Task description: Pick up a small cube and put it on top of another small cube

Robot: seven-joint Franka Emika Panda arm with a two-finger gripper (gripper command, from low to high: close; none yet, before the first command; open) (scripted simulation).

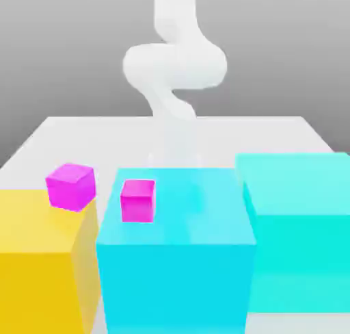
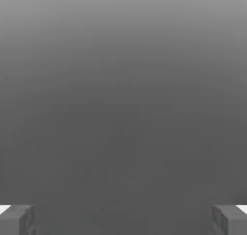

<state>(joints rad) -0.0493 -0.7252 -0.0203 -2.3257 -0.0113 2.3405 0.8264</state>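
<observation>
Hand view shows my end effector (image 2: 123,219) with fingers spread apart over blank grey, no dark violet cube visible anywhere; I risk grabbing a magenta cube (image 1: 137,200) on the cyan block (image 1: 174,257) instead.

Corner-on magenta cube (image 1: 70,186), square-on magenta cube (image 1: 137,200), seemingly apart

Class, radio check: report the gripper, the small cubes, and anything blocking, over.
Gripper open, holding nothing, facing blank grey. Two small magenta cubes: one on the yellow block, one on the middle cyan block. No dark violet cube in view. Big blocks crowd the foreground.
</observation>
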